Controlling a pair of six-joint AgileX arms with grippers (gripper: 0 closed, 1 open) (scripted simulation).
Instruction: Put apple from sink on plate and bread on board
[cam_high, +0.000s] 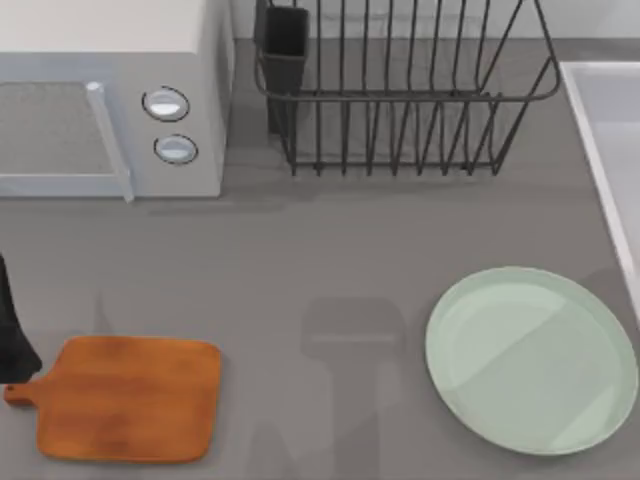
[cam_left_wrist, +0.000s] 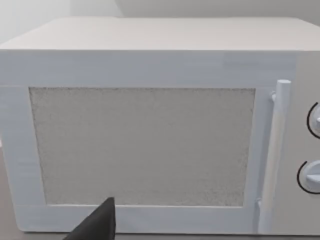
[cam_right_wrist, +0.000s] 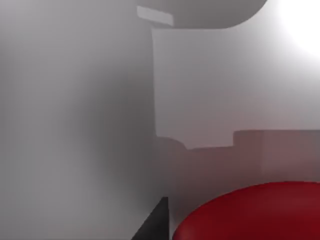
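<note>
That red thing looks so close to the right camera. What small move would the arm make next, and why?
Probably ease the right claw a little closer around the apple and close on it. The apple sits right under the right wrist camera inside the pale sink, and the plate is bare, waiting.

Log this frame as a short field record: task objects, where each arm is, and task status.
plate: mint-green plate at the table's right, nothing on it
board: wooden board at the table's left, bare
apple: red apple close under the right wrist camera, pale sink wall around it
bread: not located
left arm: at the table's left edge beside the board, its camera facing the microwave
other items: dish rack at the back
status: neither placement done
</note>
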